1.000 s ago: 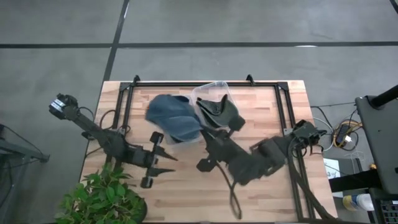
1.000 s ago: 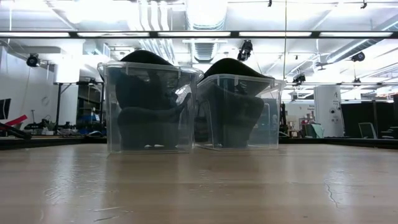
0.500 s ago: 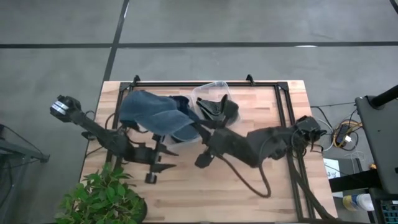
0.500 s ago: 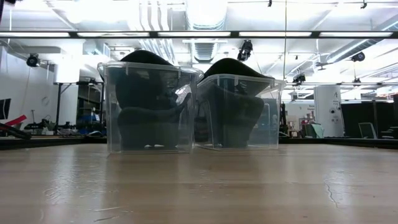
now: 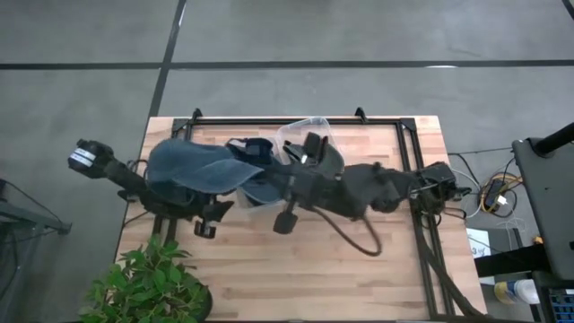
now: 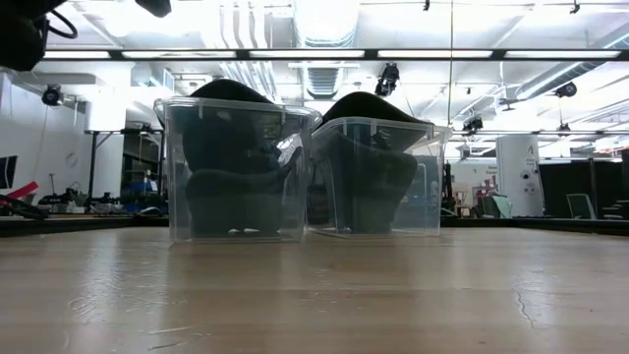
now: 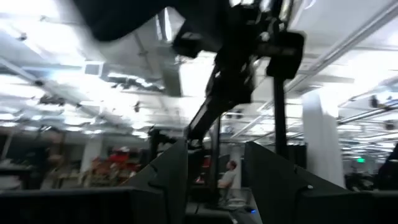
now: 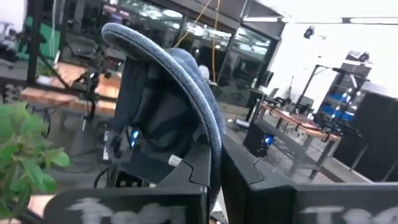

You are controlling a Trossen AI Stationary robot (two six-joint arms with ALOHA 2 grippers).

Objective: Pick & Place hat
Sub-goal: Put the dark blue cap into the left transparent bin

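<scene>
A blue denim hat [image 5: 193,166] hangs in the air over the table's left half, above my left arm. My right gripper [image 5: 267,179] reaches in from the right and is shut on it; the right wrist view shows the hat [image 8: 168,93] standing up from my right gripper [image 8: 213,152]. My left gripper [image 5: 209,218] sits below the hat, open [image 7: 217,180] and touching nothing. Two clear bins [image 6: 236,172] [image 6: 373,177] stand side by side at the table's far middle. A dark hat [image 5: 316,161] rests in the right one. My right gripper pinches the hat's brim edge [image 8: 214,134] between its two fingers [image 8: 186,180], coming level from the table's right. The hat is lifted clear of the table and bins, its crown out past the fingers toward the left.
A potted plant [image 5: 148,283] stands at the table's near left corner. A black frame rail [image 5: 296,121] runs along the far edge and down both sides. The bare wood [image 5: 296,278] along the near edge is open. Another dark hat [image 6: 231,182] shows inside the left bin.
My right gripper has carried the blue hat from on top of the left bin up and toward the table's left, and the hat has turned about so that it now hangs over my left arm. My left gripper has drawn back a little toward the left.
</scene>
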